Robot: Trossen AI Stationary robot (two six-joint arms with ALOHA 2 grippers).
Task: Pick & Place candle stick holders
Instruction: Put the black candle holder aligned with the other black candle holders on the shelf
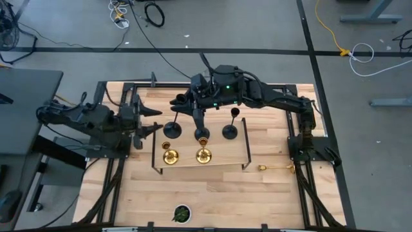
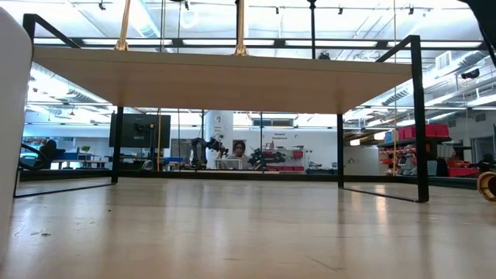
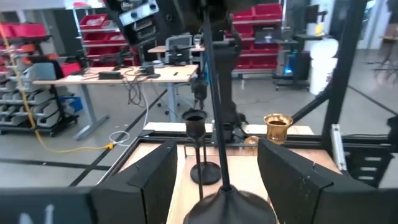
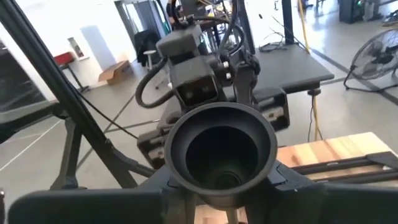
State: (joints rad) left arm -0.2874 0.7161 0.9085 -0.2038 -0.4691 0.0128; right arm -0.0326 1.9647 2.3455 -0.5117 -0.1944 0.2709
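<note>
A wooden shelf (image 2: 225, 77) on black legs (image 2: 421, 124) bears 2 gold stems (image 2: 240, 27).

On the pale wooden shelf board (image 1: 222, 153) with its black metal frame (image 1: 246, 151), two matte black candle stick holders (image 1: 229, 132) stand in the back row. Two shiny gold candle stick holders (image 1: 203, 154) stand in front of them. A third gold holder (image 1: 278, 168) lies on the light wood table (image 1: 257, 193) beside the frame. Near the table's front edge sits a small white round thing with green inside (image 1: 181, 212). Both arms are dark.
</note>
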